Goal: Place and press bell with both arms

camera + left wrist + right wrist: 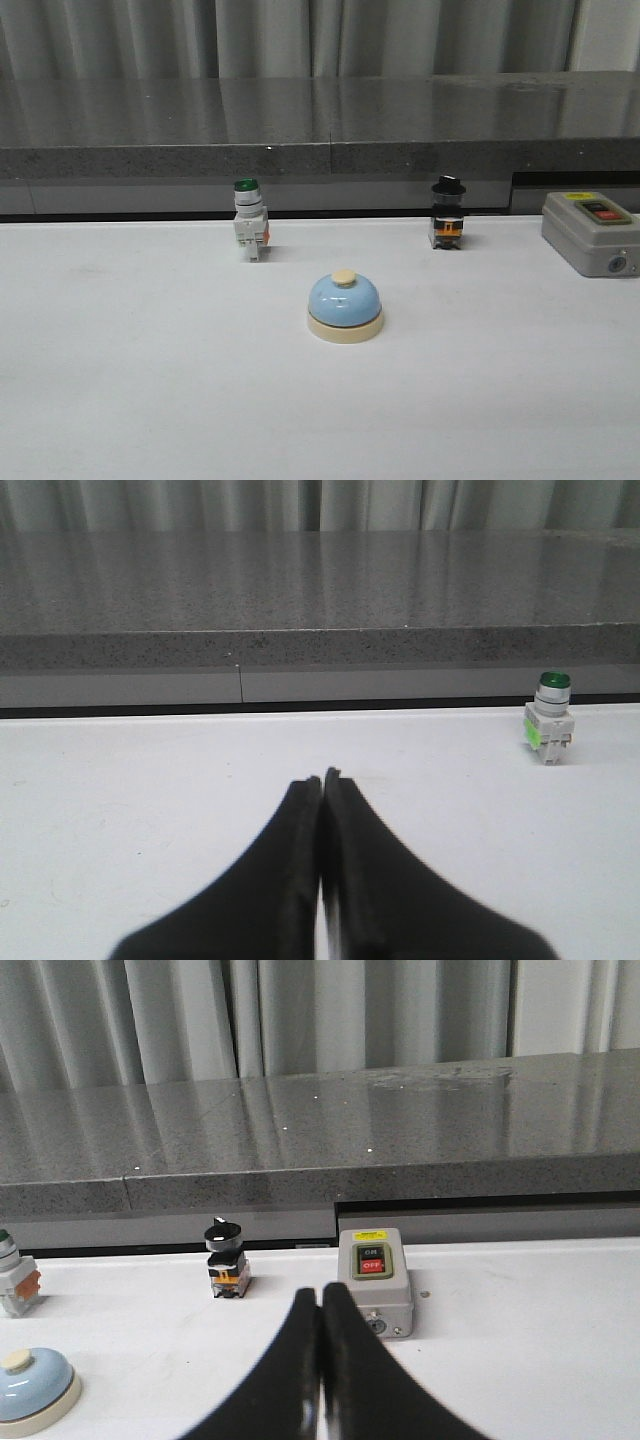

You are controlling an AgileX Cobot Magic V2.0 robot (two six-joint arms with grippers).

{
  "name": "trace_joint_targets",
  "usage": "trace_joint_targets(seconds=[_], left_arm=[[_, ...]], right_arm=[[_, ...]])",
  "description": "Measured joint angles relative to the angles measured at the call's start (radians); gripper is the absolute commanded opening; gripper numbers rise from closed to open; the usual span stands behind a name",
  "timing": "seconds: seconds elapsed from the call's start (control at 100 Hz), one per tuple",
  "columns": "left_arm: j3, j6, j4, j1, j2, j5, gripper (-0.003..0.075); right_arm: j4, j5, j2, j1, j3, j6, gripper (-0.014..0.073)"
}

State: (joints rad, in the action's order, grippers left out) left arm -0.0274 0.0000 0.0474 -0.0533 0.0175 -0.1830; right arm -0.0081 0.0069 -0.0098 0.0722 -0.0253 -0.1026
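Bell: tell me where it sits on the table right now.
In the front view the bell stands near the table's middle, nearer the camera than the green-capped switch on its left and the black-capped switch on its right, touching neither.

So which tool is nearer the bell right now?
Probably the right. The right tool has the bell in its own view, off to one side. The left tool sees only the green-capped switch, no bell.
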Motion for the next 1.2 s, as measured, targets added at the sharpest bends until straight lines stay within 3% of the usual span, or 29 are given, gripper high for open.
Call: trace_joint_targets(seconds=[0.44, 1.2], left_arm=[[0.027, 0.0, 0.0, 0.012, -0.022, 0.132, -0.002], [0.027, 0.0, 0.0, 0.012, -0.022, 0.142, -0.002]], right_arm=[[0.0, 0.0, 0.0, 0.0, 0.0, 0.0, -0.006], [0.0, 0.0, 0.0, 0.0, 0.0, 0.0, -0.006]])
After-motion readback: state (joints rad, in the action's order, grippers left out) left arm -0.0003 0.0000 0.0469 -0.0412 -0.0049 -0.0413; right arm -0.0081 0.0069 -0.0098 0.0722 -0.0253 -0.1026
